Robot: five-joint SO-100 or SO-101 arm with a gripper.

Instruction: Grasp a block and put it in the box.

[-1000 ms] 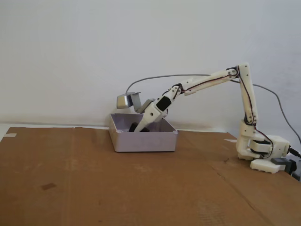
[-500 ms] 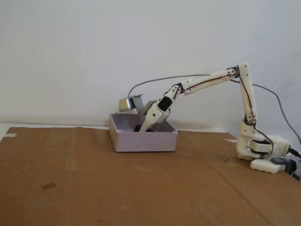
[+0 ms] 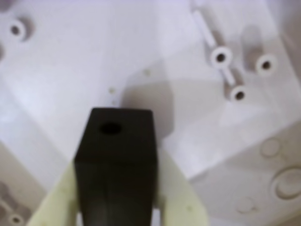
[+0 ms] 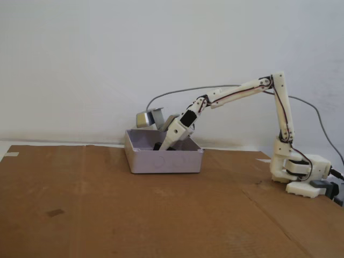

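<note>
Black matte block (image 3: 115, 165) sits lower centre of wrist view, pinched between pale fingers (image 3: 181, 197), jaws closed on its two sides. Looks light, rigid, not fragile; flat sides give sure hold. Fixed view, left to right: cardboard sheet (image 4: 80, 215), box (image 4: 161, 160) at centre with gripper (image 4: 161, 146) dipped inside, arm base at right. Block probably just above floor; contact unclear. Moulded posts (image 3: 221, 56) upper right, clear of block.

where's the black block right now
The block sits clamped in the claw at the bottom centre of the wrist view, over the floor of the box. In the fixed view the claw is dipped inside the box, left of the arm's base.
</note>
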